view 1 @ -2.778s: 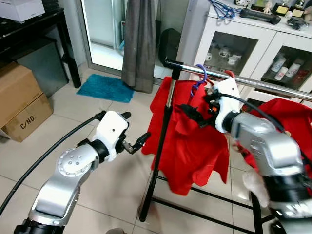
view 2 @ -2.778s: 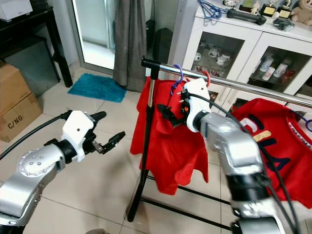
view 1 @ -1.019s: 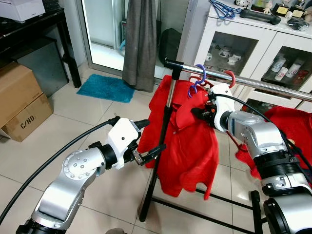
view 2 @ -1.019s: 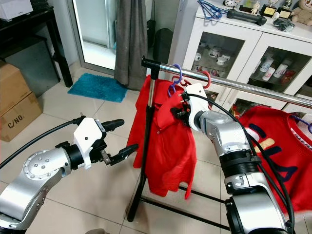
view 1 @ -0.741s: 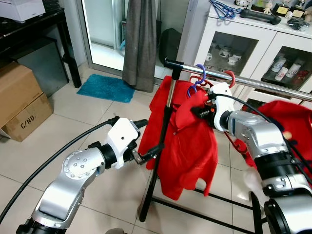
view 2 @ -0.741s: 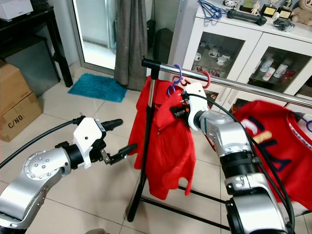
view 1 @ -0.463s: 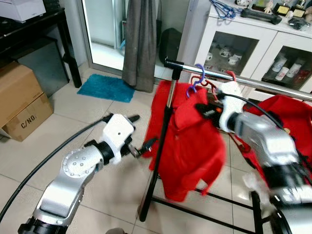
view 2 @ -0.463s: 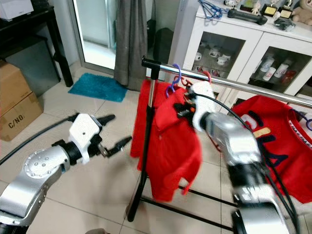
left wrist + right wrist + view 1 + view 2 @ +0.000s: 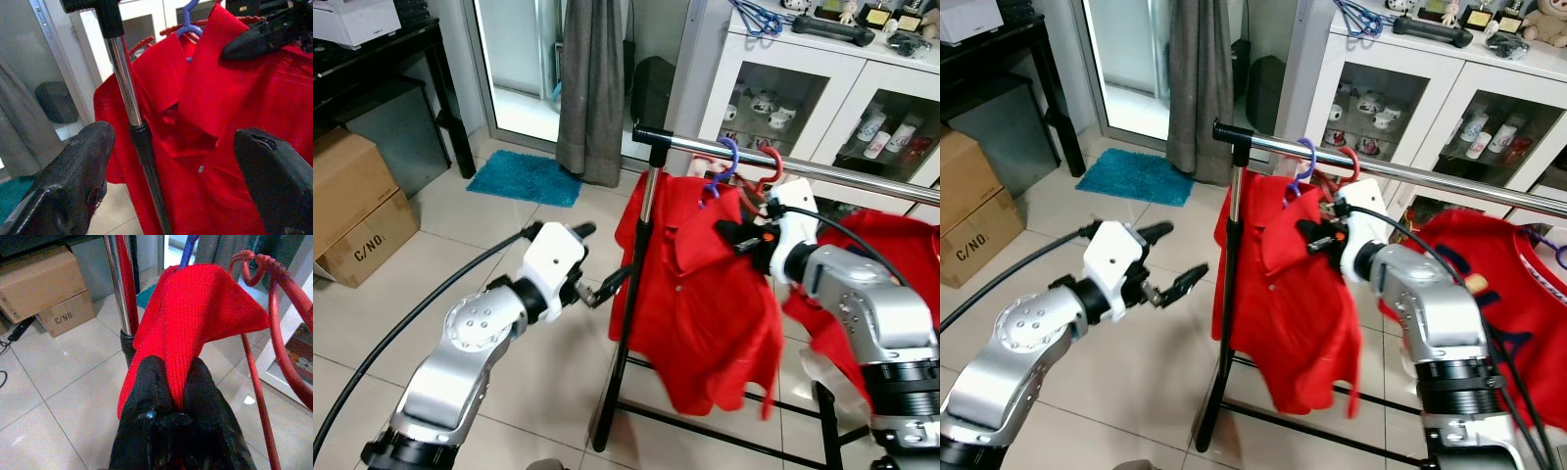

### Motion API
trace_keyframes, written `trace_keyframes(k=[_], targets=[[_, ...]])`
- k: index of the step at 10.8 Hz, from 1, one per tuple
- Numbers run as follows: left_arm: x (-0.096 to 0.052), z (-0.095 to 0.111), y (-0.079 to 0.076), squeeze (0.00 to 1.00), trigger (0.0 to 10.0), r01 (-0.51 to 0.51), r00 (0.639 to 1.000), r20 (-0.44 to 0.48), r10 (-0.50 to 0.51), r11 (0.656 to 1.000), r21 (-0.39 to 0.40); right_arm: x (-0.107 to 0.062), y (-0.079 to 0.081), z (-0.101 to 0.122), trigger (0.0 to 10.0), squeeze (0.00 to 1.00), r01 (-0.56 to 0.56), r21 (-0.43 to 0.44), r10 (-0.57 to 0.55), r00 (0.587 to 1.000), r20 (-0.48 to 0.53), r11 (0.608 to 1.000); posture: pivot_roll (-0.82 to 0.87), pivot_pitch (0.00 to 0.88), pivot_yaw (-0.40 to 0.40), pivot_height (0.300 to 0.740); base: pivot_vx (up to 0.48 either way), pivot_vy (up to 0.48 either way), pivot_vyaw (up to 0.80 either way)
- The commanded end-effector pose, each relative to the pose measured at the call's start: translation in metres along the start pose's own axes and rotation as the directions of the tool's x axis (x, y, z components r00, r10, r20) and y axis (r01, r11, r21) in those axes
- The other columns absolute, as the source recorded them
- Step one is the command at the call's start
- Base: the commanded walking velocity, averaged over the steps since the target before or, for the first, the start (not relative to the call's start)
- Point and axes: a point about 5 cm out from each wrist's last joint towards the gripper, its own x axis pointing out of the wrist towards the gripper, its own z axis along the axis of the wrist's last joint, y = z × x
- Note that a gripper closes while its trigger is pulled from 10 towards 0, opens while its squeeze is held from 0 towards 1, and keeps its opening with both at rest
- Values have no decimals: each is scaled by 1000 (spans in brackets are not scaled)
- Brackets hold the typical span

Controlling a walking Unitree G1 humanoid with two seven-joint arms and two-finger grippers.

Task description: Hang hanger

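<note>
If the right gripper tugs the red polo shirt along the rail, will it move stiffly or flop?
Probably flop: the red polo shirt hangs in loose folds, and its collar bunches where the right gripper pinches it. It looks light, so it likely swings. The purple hanger hooks loosely over the rail, so it may slide or sway.

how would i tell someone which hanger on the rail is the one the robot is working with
Find the steel clothes rail on the black stand in front of the white glass-door cabinet. Near the rail's post end two hooks sit side by side; pick the purple hanger, which carries the red polo shirt pinched by the right gripper. Its neighbour is a red hanger.
</note>
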Motion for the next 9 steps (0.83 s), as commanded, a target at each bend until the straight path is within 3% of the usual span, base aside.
trace_keyframes(k=[1, 3, 4, 6, 7, 9], targets=[[1, 1, -1, 0, 10000, 1, 1000, 4, -1, 1000, 12, 1, 6, 10, 0, 0, -27, -13, 27, 999, 37, 1000, 152, 0, -62, 740, 0, 0, 0], [-2, 3, -1, 0, 10000, -22, 999, 26, 22, 1000, 5, -1, 7, 21, 0, 0, -23, -5, 23, 991, 132, 1000, 161, 0, -81, 740, 0, 0, 0], [-5, 3, -1, 0, 10000, -37, 999, 38, 37, 999, -1, -9, 6, 25, 0, 0, -16, 1, 15, 977, 214, 1000, 164, 0, -91, 740, 0, 0, 0], [-8, 1, -1, 0, 10000, -62, 998, 29, 62, 998, -6, -24, 8, 21, 0, 0, -14, 7, 11, 960, 281, 1000, 157, 0, -88, 740, 0, 0, 0], [-7, -2, -1, 0, 10000, -82, 996, 16, 82, 997, -7, -33, 11, 13, 0, 0, -26, -13, 28, 964, 264, 1000, 152, 0, -82, 740, 0, 0, 0], [-5, -11, 1, 0, 10000, -159, 987, -27, 159, 987, -19, -43, 14, -16, 0, 0, 0, -68, 9, 992, 126, 998, 143, 0, -78, 740, 0, 0, 0]])
